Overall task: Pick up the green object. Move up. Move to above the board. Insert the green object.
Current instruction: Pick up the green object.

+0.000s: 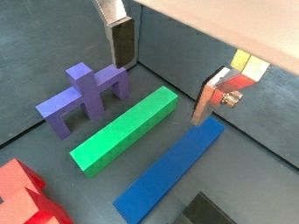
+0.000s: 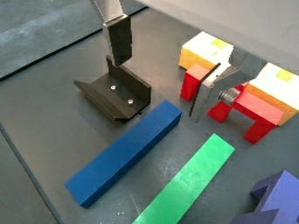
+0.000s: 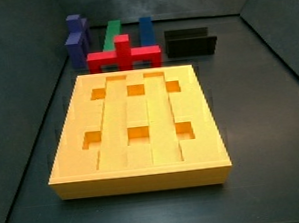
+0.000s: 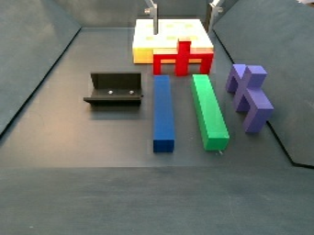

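On the dark floor I see the green object lying flat between the long blue bar and the purple block, touching neither. My gripper hangs above these pieces with its 2 fingers spread wide, nothing between them. The board sits apart, beyond the red block. The fixture stands beside the blue bar.

Open pincer above green object, blue bar beside, purple block nearby
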Tool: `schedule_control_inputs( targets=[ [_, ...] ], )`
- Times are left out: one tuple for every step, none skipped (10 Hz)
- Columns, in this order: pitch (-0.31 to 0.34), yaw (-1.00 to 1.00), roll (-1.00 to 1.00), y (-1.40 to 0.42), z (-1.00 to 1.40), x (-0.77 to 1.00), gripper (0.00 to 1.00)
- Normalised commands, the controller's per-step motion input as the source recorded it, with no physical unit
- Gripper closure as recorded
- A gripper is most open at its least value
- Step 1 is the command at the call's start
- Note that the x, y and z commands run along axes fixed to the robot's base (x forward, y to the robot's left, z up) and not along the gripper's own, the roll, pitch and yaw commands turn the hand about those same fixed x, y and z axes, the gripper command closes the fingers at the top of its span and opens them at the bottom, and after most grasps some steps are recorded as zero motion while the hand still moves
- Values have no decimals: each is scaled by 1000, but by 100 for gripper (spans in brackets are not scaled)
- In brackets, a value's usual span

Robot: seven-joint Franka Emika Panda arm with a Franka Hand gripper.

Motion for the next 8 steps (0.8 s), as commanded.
schedule_control_inputs(
  targets=[
    [-7,0,0,0,0,0,0],
    [0,-6,0,0,-120,0,0],
    [-23,-214,-49,457,-1000,-343,0],
    [-9,-237,-20,457,-1000,-471,0],
    [-27,-151,-41,197,-1000,-426,0],
    [-123,-109,-109,0,-874,-291,0],
    [-214,0,-180,0,-600,0,0],
    [-219,0,-174,-74,-583,0,0]
  ],
)
